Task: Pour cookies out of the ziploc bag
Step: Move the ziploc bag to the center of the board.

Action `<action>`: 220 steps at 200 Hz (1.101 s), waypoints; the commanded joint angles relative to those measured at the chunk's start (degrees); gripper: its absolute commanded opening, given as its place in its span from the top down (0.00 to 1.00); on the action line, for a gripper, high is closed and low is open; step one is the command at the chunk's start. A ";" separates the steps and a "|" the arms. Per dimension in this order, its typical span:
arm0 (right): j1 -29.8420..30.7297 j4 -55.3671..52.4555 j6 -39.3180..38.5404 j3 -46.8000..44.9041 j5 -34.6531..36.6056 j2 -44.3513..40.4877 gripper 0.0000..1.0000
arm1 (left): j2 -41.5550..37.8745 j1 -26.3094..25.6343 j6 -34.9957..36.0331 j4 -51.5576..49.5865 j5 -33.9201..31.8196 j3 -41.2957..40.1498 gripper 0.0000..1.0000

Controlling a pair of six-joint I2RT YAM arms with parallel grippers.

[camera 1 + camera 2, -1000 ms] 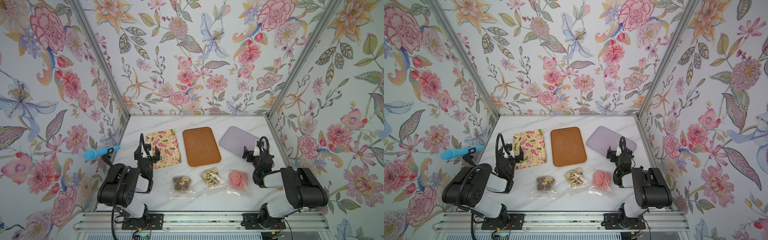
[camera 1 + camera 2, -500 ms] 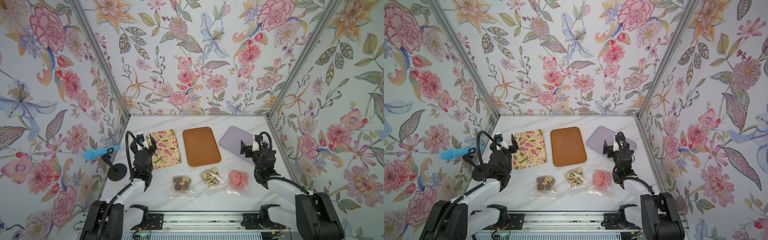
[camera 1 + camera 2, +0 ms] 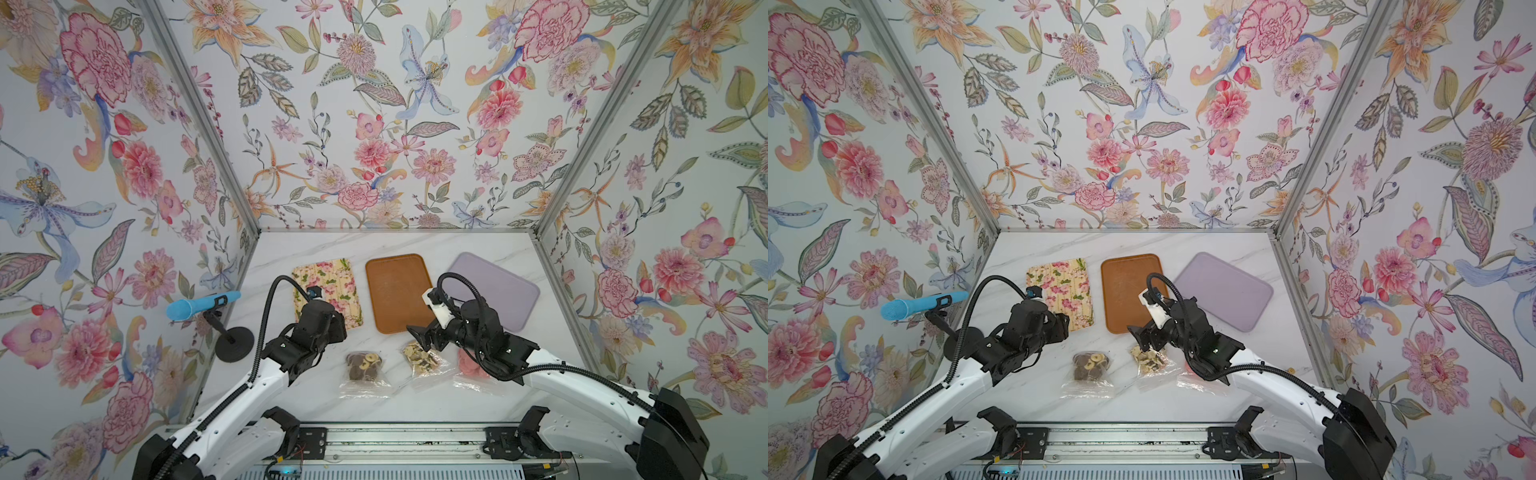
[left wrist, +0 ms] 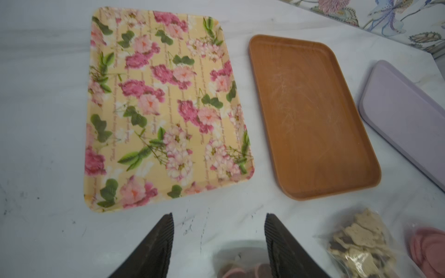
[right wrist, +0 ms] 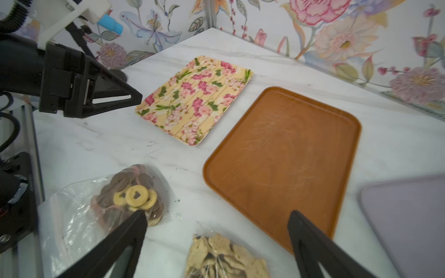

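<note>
Floral wallpaper walls [image 3: 374, 124] on three sides, white marble table [image 3: 395, 243] below. Toward the back, three trays in a row, none touching: floral tray [image 3: 332, 278], brown tray [image 3: 395, 286], lilac tray [image 3: 494, 291]. Toward the front, three clear ziploc bags lie flat in a row with the cookies inside them: ring cookie bag [image 3: 363, 365], star cookie bag [image 3: 422, 358], pink disc bag [image 4: 428, 248], the last partly under the right arm in both top views. Left end effector [image 4: 218, 215] hangs over the table between the floral tray and the ring cookie bag, fingers apart, gripping nothing. Right end effector [image 5: 216, 213] is above the star cookie bag, near the brown tray's front edge, fingers wide apart, gripping nothing. Blue microphone [image 3: 199, 305] on a black stand at the table's left edge.
</note>
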 commanded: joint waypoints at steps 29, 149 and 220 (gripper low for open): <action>8.54 -1.28 6.74 2.52 -9.27 9.93 0.08 | -7.38 -8.82 -15.58 -18.64 11.88 -5.26 0.40; 10.27 7.83 11.56 1.33 -16.43 19.16 0.07 | -7.26 -14.82 -16.54 -18.77 16.44 -6.81 0.82; 9.78 6.76 10.05 4.09 -13.95 21.28 0.06 | -2.08 -12.33 -13.52 -18.07 2.27 -2.05 1.00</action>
